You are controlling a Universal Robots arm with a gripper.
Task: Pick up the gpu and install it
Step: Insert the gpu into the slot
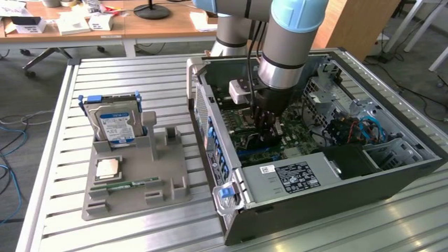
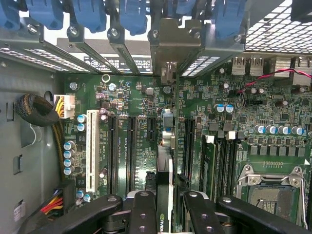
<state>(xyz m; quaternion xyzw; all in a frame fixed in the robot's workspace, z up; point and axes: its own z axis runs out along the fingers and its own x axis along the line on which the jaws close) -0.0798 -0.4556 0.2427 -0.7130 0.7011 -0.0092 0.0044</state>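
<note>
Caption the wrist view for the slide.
Black two-fingered gripper clamps the thin dark-faced gpu card edge-on over the black expansion slots of the green motherboard.

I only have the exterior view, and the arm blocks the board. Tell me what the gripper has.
Observer: In the wrist view the gripper is closed on the gpu, which stands edge-on between the fingers.
Operator: Report where its bracket is.
Observer: The bracket is up against the rear slot openings, below the blue latches. I cannot tell whether the card is seated.
</note>
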